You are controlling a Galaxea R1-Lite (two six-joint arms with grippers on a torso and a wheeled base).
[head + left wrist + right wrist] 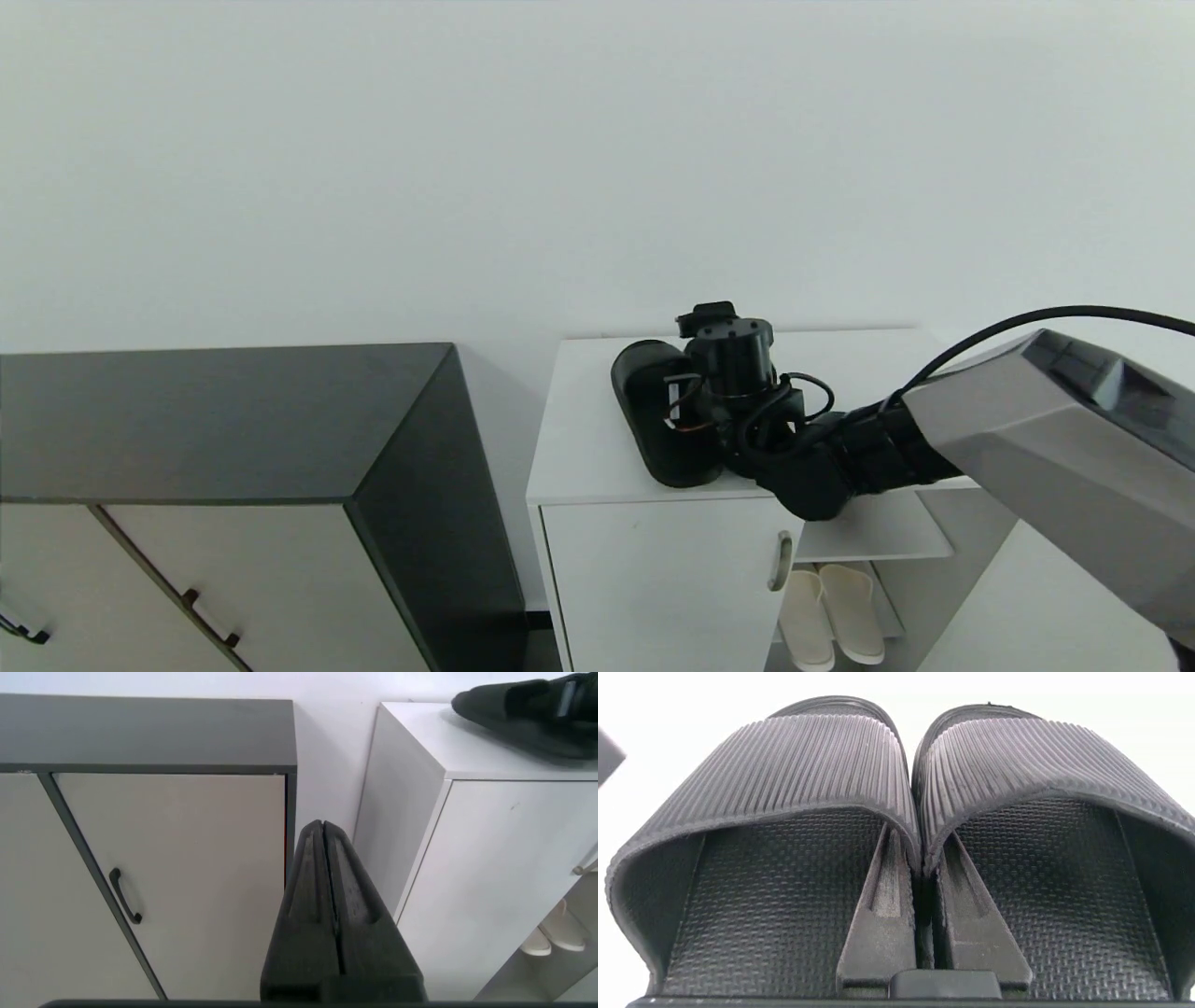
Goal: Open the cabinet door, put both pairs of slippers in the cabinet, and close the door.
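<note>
Ribbed matt rubber black slippers (813, 775) (footbeds pebbled).

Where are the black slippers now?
In the head view, right of centre, the black slippers lie on top of the white cabinet, gripped by the right hand.

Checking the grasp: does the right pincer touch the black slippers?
Touching. Right wrist view: right pincer clamps the black slippers by adjoining straps, one finger inside each.

The white cabinet (583, 448) is carrying the black slippers (665, 429) on its top, the pair lying side by side near the front edge. The white slippers (831, 616) are sitting lower inside it, beneath an inner shelf (868, 532).
</note>
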